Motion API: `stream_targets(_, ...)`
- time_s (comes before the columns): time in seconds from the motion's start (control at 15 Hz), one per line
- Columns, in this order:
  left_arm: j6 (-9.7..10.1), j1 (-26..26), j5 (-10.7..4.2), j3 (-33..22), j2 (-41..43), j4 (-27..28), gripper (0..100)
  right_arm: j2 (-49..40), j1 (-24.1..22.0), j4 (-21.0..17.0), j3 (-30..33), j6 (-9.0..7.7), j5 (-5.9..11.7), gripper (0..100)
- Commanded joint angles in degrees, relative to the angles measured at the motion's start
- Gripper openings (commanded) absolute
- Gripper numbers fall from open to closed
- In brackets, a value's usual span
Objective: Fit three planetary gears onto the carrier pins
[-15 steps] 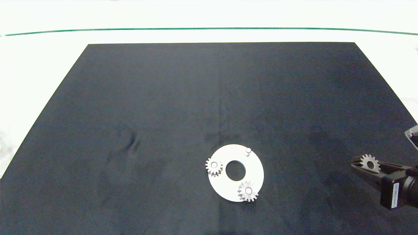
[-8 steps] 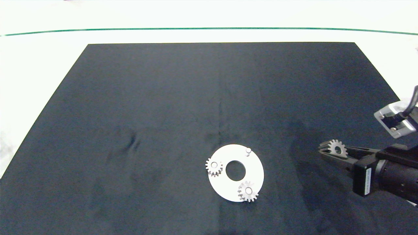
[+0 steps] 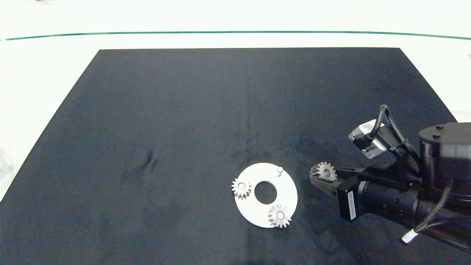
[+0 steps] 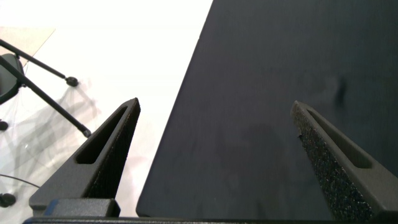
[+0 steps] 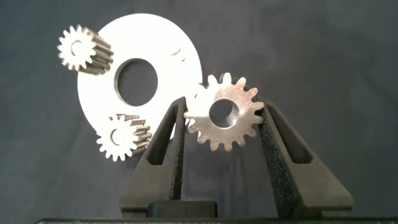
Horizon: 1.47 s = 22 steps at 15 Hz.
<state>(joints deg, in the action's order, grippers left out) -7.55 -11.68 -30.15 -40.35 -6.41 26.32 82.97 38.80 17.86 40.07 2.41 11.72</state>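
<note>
The white round disc (image 3: 285,191) lies on the black mat with two planetary gears seated on carrier pins, one (image 3: 241,187) at its left rim and one (image 3: 279,216) at its near rim. The third carrier pin (image 3: 279,170) stands bare at the far side. My right gripper (image 3: 313,174) hovers just right of the disc, shut on the third planetary gear (image 3: 321,170). In the right wrist view this gear (image 5: 205,127) sits upright between the fingers (image 5: 283,149), with the disc (image 5: 168,62) beyond. My left gripper (image 4: 217,155) is open over the mat's left edge.
The black mat (image 3: 184,110) covers the whole table (image 3: 36,73) top. A green line (image 3: 235,32) runs along the floor beyond the table's far side. Dark chair legs (image 4: 37,81) show on the floor past the mat's left edge.
My right arm has come in from the right edge leftward with the gear held, from far right of the disc to just beside it. The disc and its two gears have not moved.
</note>
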Motion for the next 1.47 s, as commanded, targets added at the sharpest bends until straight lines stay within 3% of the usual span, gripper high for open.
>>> stream_targets(0.07,-0.01,0.08,-0.17,-0.08,0.79,0.14,100,5.19,0.48,0.51,2.38,-0.3,0.5,19)
stream_targets(0.2,0.08,0.08,-0.17,-0.08,0.79,0.14,100,6.68,0.75,-0.11,4.4,-0.57,1.2,19)
stream_targets(0.8,0.34,0.08,-0.17,-0.08,0.88,0.14,100,9.93,2.86,-5.29,11.52,-0.57,1.12,19)
stream_targets(1.47,0.43,0.08,-0.17,-0.17,0.88,0.14,100,14.24,3.91,-5.47,14.6,-0.48,1.64,19)
